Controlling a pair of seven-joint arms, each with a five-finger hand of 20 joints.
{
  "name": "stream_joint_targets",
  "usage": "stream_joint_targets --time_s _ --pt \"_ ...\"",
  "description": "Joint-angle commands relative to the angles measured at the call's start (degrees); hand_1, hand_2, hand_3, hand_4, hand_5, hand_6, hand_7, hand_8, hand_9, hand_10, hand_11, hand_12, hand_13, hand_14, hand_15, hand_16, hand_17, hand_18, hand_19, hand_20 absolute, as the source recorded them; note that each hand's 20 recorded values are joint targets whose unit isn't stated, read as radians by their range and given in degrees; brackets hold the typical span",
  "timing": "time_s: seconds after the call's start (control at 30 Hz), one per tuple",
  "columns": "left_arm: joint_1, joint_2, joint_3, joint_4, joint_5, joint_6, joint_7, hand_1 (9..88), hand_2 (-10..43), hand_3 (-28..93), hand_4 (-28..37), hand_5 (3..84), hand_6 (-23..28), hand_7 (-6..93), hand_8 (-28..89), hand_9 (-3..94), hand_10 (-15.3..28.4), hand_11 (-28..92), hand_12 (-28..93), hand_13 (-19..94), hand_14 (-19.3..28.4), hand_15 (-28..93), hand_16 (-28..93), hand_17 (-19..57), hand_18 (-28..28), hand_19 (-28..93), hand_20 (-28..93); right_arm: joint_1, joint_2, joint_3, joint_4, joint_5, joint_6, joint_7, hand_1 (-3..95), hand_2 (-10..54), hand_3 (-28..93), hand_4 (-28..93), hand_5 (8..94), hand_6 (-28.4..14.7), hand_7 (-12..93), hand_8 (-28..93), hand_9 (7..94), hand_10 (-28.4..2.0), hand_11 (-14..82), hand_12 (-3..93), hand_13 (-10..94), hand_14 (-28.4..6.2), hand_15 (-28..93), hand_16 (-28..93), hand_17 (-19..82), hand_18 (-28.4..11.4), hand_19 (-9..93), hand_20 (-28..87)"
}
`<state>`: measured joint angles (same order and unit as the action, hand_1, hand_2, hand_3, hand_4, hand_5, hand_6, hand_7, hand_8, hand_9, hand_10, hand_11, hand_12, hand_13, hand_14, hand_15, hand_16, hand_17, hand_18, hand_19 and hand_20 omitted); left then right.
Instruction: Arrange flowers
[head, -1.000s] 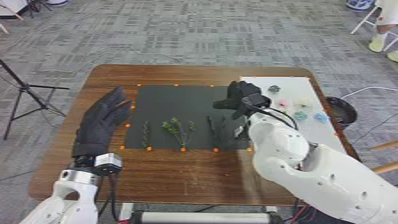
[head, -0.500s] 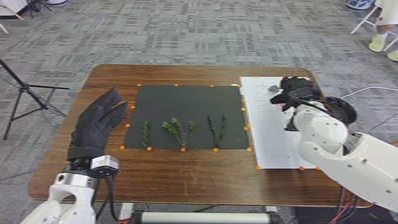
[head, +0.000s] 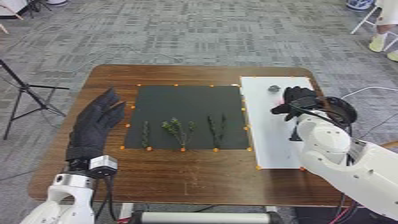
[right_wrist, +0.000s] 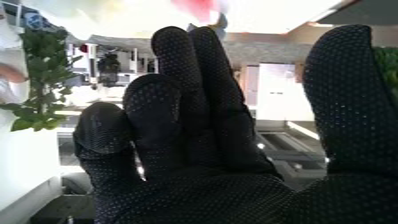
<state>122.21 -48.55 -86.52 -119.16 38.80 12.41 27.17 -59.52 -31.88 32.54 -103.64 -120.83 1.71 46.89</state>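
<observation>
Right hand (head: 300, 97): located over the far part of the white board (head: 272, 125), beside the black bin (head: 345, 111) at the table's edge. In the right wrist view, the right hand (right_wrist: 195, 190) is partly open, with its fingers partly bent and the thumb standing well apart from them. The longer fingers lie close alongside one another. A pink flower (right_wrist: 197, 7) and a pale flower (right_wrist: 98, 17) appear beyond the fingertips; whether the hand touches either cannot be told.

Left hand (head: 93, 120): located over the left side of the brown table (head: 187, 175), just beside the dark mat (head: 182, 102). Its fingers are extended and point toward the far side of the table.

Flowers and stems: a greyish flower (head: 274, 89) sits on the far part of the white board, near the right hand. Three groups of greenery are laid along the near part of the dark mat. These are a narrow green sprig (head: 146, 134) on the left, a leafy sprig (head: 179, 131) with lighter leaves in the middle, and dark stems (head: 217, 131) on the right. All three point away from the robot. Small orange markers line the mat's edges
</observation>
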Motion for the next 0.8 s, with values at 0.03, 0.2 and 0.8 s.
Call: stream_joint_targets --time_s 0.03,0.2,0.8 --pt "0.2 0.21 0.15 -0.47 -0.09 0.33 0.50 25.3 -2.1 67 -24.5 32.4 3.0 15.7 -7 24.2 11.8 19 20 20 14.0 26 7 -9.7 19.9 37 13 3.8 1.0 -6.7 3.1 -0.5 0.4 1.8 25.6 -9.5 74 -28 55.0 -5.3 35 -11 59.4 -14.0 40.0 31.0 57 -12.5 80 34 33 -22.5 93 59" --pt "-0.1 0.42 0.34 -0.42 -0.19 0.35 0.65 25.2 -2.1 67 -24.4 32.5 3.0 15.8 -7 24.3 11.8 19 20 20 13.9 26 7 -9.7 19.9 37 13 3.3 -0.6 -7.8 5.2 -2.1 2.7 4.7 25.4 -9.5 75 -28 55.0 -5.4 34 -11 59.4 -14.1 39.7 30.7 57 -12.6 80 34 34 -22.5 93 59" --pt "-1.6 0.87 1.27 0.17 -0.41 -0.33 0.79 25.1 -1.8 67 -24.6 32.6 3.1 15.7 -7 24.3 11.9 19 20 20 13.9 26 7 -9.7 19.9 37 13 7.5 -3.2 -14.8 8.4 -5.3 7.3 3.2 29.5 -9.5 82 -28 59.3 -2.5 38 -12 65.1 -12.7 42.3 31.4 62 -10.6 78 36 37 -21.5 93 61"
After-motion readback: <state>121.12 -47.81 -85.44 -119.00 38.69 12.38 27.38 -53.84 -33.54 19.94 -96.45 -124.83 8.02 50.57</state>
